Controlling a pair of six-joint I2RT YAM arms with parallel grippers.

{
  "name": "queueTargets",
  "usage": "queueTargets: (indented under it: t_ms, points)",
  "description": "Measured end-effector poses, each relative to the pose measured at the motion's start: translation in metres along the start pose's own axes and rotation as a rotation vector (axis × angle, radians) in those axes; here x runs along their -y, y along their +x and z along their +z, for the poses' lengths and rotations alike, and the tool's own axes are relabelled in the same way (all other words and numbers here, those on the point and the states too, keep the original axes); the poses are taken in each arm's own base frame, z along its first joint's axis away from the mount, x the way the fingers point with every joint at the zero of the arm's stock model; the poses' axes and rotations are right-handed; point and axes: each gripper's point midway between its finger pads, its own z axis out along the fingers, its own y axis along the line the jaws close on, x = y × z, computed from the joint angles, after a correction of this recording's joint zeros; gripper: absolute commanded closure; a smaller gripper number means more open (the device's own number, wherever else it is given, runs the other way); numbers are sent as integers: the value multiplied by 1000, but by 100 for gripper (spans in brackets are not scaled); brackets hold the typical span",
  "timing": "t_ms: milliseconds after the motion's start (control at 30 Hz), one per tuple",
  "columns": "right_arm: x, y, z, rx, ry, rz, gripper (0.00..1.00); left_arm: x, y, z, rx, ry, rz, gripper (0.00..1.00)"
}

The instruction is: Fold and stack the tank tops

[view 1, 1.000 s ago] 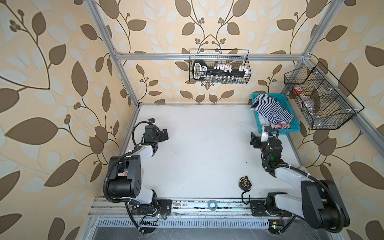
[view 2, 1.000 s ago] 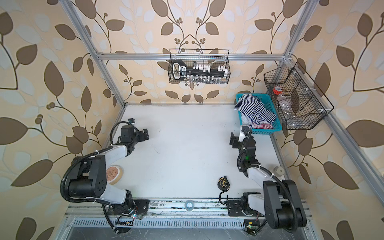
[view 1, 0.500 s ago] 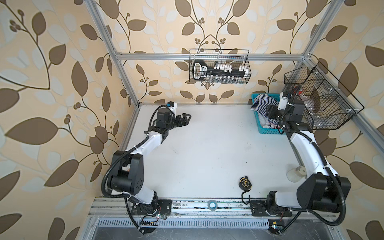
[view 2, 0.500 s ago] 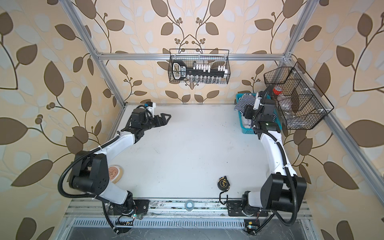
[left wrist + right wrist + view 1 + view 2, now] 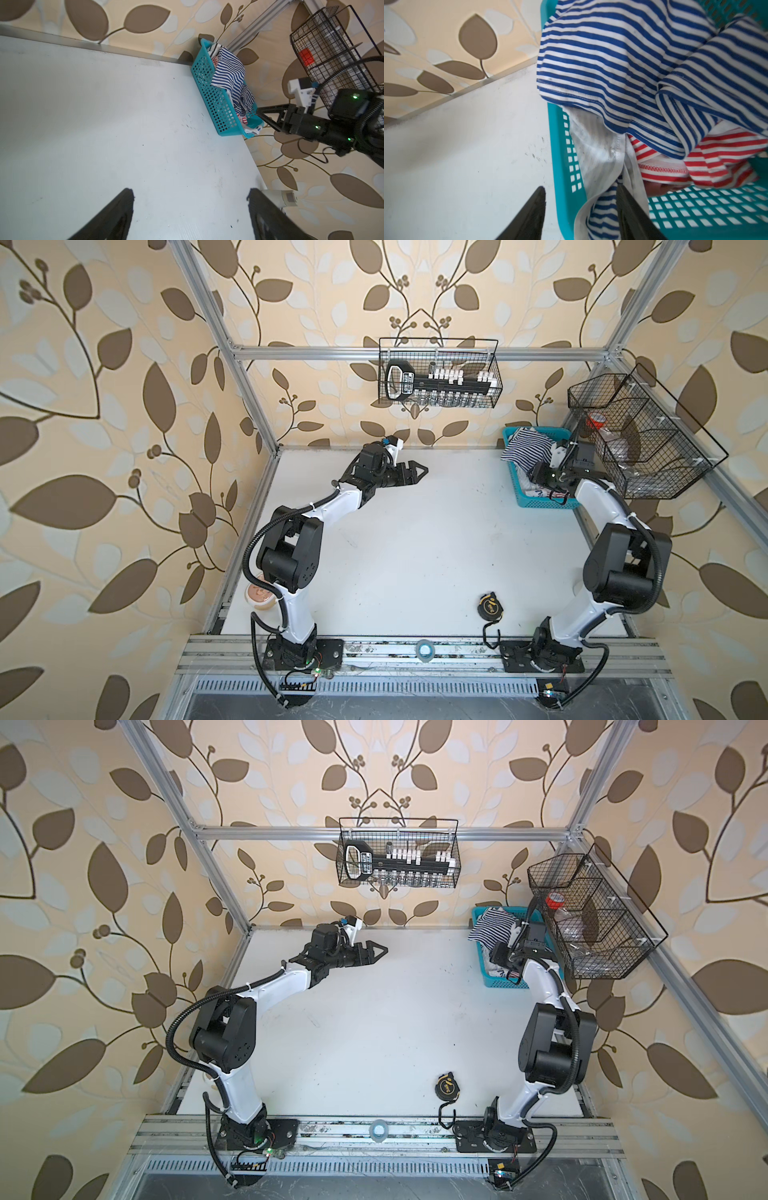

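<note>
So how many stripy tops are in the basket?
2. The navy-and-white top lies uppermost in the teal basket; the red-and-white top sits under it. More may hide beneath.

Teal basket (image 5: 540,501) at back corner; tape measure (image 5: 490,606) near front; wire rack (image 5: 495,377) on wall.

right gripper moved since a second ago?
Yes. The right gripper went toward the back wall, from just short of the basket to straddling its table-side wall.

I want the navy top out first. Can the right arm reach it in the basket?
Probably yes. The right pincer hangs open at the basket wall, and the navy top lies uppermost, over the red one, nothing covering it. The wall looks set between the jaws, though.
</note>
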Motion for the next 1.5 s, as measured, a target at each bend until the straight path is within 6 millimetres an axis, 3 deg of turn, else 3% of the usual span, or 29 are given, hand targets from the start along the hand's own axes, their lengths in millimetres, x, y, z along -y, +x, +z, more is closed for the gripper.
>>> queueTargets:
  t_ms: [200, 467, 600, 733, 1033, 1133, 1267, 1500]
  points:
    - [6, -10, 28, 9, -20, 73, 51, 11, 9, 11, -29, 25, -6, 12]
    - [17, -36, 47, 60, -7, 125, 50, 8, 20, 24, -72, 31, -31, 12]
    - [17, -44, 54, 73, -5, 132, 51, 9, 17, 26, -72, 32, -37, 12]
    - [19, -45, 62, 68, 0, 143, 57, 10, 16, 26, -75, 31, -39, 12]
    - [35, -39, 74, 40, 72, 150, 58, 7, 19, 28, -87, 27, -46, 12]
    - [38, -37, 74, 32, 88, 147, 70, 5, 21, 31, -96, 24, -51, 12]
    - [41, -32, 77, 18, 100, 149, 97, 6, 25, 31, -108, 22, -57, 12]
    - [41, -30, 77, 10, 98, 144, 100, 5, 26, 31, -113, 19, -60, 13]
